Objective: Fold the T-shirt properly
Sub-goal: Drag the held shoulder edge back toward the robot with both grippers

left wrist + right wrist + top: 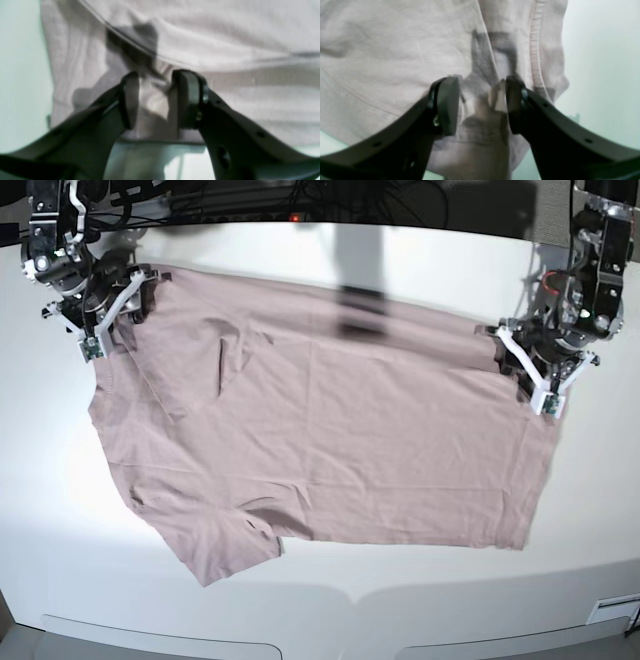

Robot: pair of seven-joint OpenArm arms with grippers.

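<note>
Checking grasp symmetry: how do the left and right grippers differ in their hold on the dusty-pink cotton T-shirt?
The left gripper pinches the straight hemmed edge of the dusty-pink cotton T-shirt; the right gripper grips bunched fabric beside a stitched sleeve hem. In the base view, the left sits lower at the shirt's right edge, the right at the top-left corner. Both pinch a raised fold between dark pads.

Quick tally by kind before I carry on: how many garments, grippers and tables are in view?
T-shirt: 1, pink, partly folded and creased
Grippers: 2, the left gripper and the right gripper, each with cloth between its jaws at an edge of the shirt
Table: 1, white
Total: 4
</note>
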